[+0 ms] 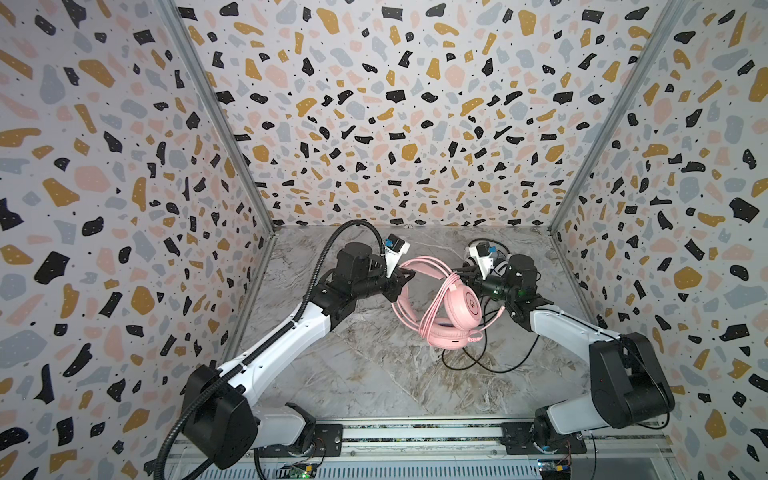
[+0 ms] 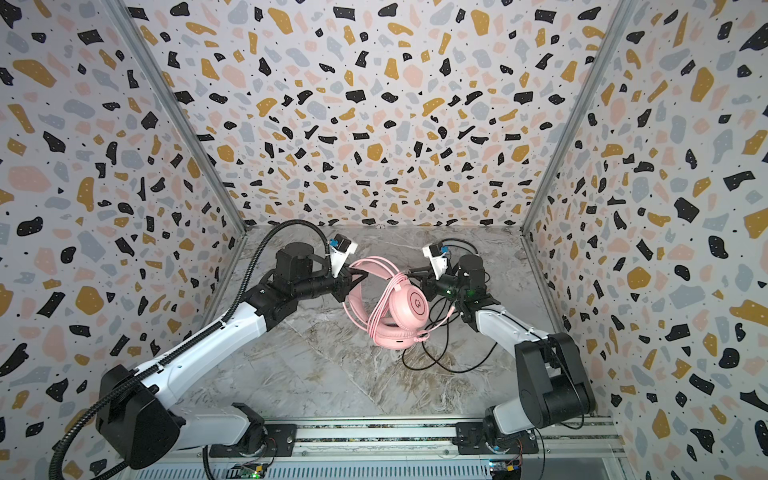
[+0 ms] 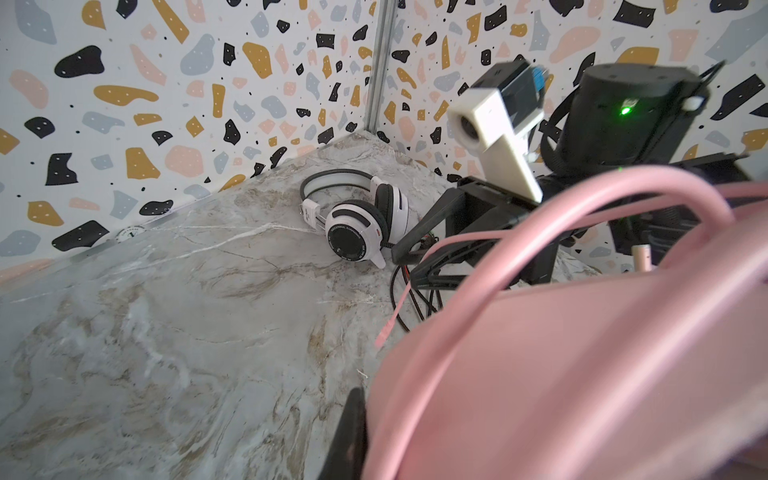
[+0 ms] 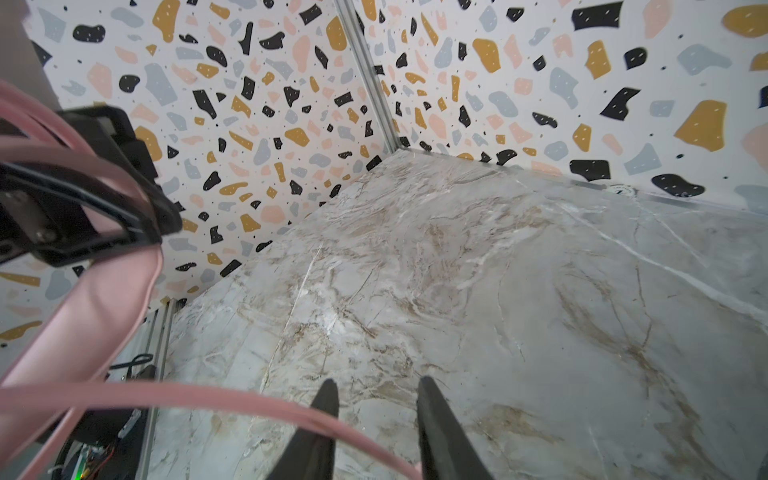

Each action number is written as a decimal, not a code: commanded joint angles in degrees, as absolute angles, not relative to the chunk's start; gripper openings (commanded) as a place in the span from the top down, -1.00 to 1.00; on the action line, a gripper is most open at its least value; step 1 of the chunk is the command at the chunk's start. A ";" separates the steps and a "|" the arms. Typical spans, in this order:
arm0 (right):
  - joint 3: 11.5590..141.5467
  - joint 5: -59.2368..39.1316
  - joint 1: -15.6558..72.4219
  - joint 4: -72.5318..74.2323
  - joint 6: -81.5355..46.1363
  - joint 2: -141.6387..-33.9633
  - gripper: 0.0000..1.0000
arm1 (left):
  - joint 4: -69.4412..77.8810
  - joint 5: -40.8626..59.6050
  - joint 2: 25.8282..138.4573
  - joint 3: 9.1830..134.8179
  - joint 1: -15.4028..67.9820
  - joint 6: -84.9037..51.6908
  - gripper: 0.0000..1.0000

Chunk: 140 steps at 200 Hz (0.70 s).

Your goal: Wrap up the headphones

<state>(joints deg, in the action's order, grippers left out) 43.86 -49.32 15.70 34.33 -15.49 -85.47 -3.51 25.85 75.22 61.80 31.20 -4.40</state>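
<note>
In both top views the pink headset (image 1: 463,305) is held up over the middle of the marbled desk (image 1: 374,382) by its padded headband, on which the left gripper (image 1: 405,276) is pressed together. The right gripper (image 1: 467,274) is placed just right of it, and its state cannot be told there. The thin pink cable (image 1: 433,313) is looped several times round band and cup, and loose black cable (image 1: 498,370) is strewn on the desk below. In the left wrist view the white-and-black headset (image 3: 357,224), glossy shells with black pads, is seen lying toward the far right of the desk, its cable unwound. In the right wrist view the right gripper's jaws are spread, and the smooth pink cable is run through the gap unpinched. With nothing clamped on them, the springy loops may well slacken and slide off the rounded cup, and a dangling end could be snagged in the black cable.
</note>
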 commanded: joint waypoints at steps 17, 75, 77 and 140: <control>42.89 -57.44 15.94 45.45 -20.71 -89.35 0.11 | 3.57 30.07 73.59 62.13 30.59 -8.28 1.00; 38.83 -55.86 18.62 55.95 -25.41 -93.60 0.04 | 3.72 31.69 74.18 62.28 30.02 -8.63 1.00; 38.84 -55.89 18.63 56.64 -25.80 -94.00 0.04 | 3.72 31.74 74.18 62.24 29.98 -8.68 1.00; 37.70 -57.90 19.09 88.40 -44.76 -109.97 0.06 | 4.95 32.99 74.08 61.93 29.73 -9.54 1.00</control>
